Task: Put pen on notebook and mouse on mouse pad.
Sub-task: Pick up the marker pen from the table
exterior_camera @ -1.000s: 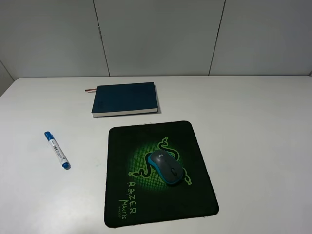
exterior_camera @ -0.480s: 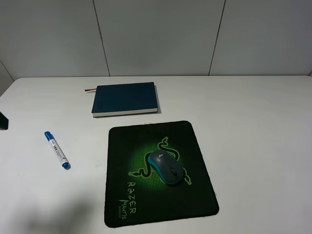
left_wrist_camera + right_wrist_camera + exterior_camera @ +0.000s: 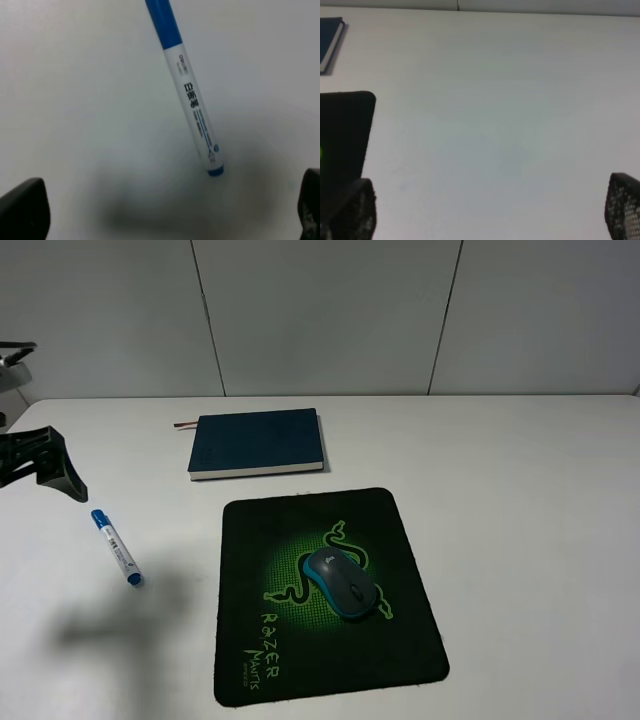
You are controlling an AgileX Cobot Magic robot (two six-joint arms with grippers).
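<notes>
One pen (image 3: 192,100) lies just ahead of the left end effector (image 3: 165,217), whose jaws stand wide apart, holding nothing.

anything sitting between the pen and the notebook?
No. In the exterior high view, only bare white table separates the blue-capped white marker pen from the closed dark teal notebook.

Pen (image 3: 117,548): white barrel w/ print, blue cap + end; flat nr left edge of table (image 3: 520,500), apart from notebook.
Notebook (image 3: 257,442): teal cover, closed, flat, twd far edge; reddish ribbon sticking out.
Mouse (image 3: 340,583): grey top, teal sides; sits on mouse pad (image 3: 300,660).
Pad: black, green emblem, at front edge.
</notes>
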